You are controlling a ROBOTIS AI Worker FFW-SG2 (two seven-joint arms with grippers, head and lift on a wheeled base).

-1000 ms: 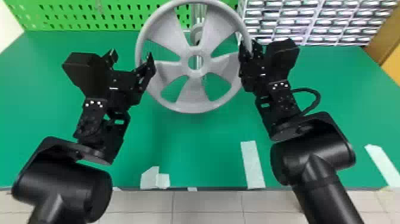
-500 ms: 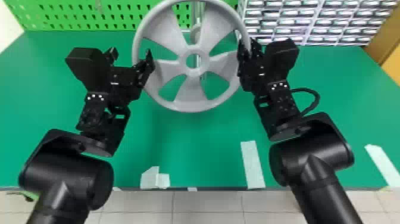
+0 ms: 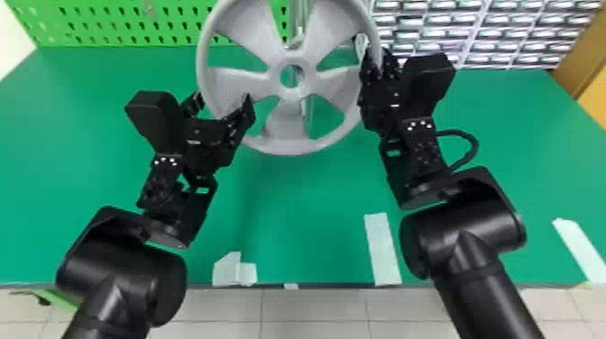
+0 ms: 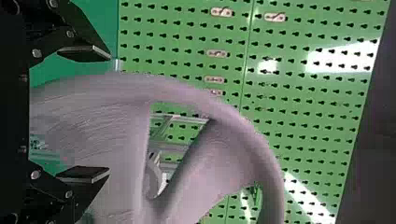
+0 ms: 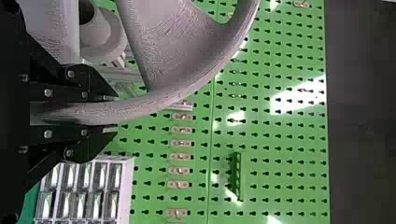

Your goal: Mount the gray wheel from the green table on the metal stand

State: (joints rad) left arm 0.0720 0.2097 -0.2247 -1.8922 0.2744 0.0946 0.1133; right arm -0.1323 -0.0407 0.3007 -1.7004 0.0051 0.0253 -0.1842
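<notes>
Several pale tape pieces (image 3: 382, 249) lie along the near edge of the green tabletop (image 3: 306, 194). Beyond them, the left gripper (image 3: 224, 98) is at the wheel's left side, its fingers spread apart with the rim between them; no firm hold is evident. At the opposite side, the right gripper (image 3: 378, 54) has its fingers clenched on the rim.

The gray wheel (image 3: 286, 124) is raised off the tabletop, its face toward the head camera. Pick-up is therefore judged complete, and the wheel has been brought in front of the metal stand (image 3: 300, 18), whose post shows behind the spokes. In the right wrist view, the stand's round end piece (image 5: 100, 39) is seen past the wheel, apparently apart from it. Contact at the hub cannot be confirmed.

Mounting is assessed as unfinished. Outstanding items: centre the hub hole on the stand, seat the wheel, release the right fingers and withdraw both grippers. Farther back stands the green pegboard (image 3: 112, 22).
</notes>
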